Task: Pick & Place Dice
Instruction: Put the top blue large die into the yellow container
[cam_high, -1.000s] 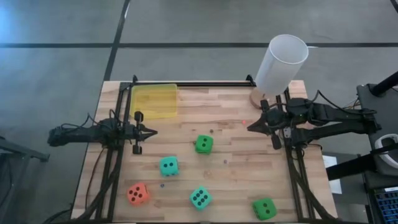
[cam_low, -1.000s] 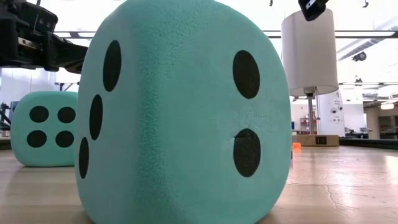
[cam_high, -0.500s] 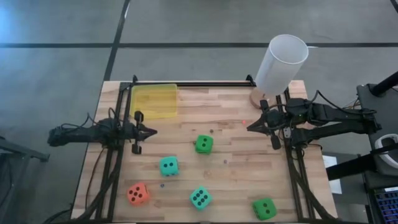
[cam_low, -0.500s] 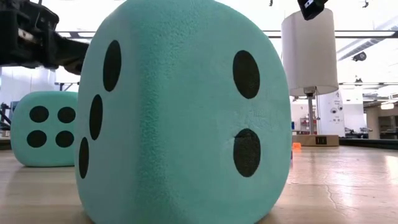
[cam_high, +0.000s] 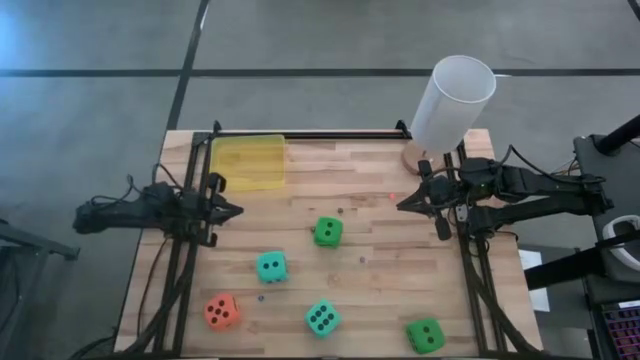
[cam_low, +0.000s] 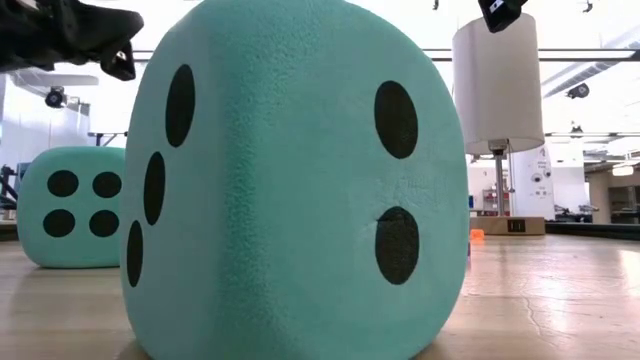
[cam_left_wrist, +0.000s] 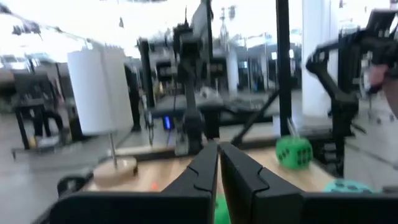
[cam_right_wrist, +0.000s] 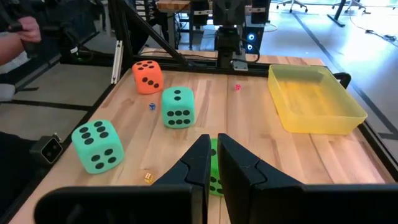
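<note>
Five dice rest flat on the wooden table (cam_high: 380, 270): a green one (cam_high: 327, 231) in the middle, a teal one (cam_high: 271, 267), an orange-red one (cam_high: 222, 311), a second teal one (cam_high: 321, 318) and a second green one (cam_high: 425, 335) near the front edge. My left gripper (cam_high: 238, 211) hovers shut by the left edge, pointing level toward the middle; its closed fingertips (cam_left_wrist: 217, 146) show in the left wrist view. Over the right side my right gripper (cam_high: 403, 205) hangs shut, aimed at the middle green die (cam_right_wrist: 214, 177).
A translucent yellow tray (cam_high: 248, 162) sits at the far left. A white-shaded lamp stands on a wooden base at the far right. Black frame rails (cam_high: 180, 280) run along both sides. In the low view the near teal die (cam_low: 300, 180) fills the picture.
My left gripper has risen, still shut and roughly level; in the low view it has climbed toward the picture's top. The right arm and all dice have kept still.
</note>
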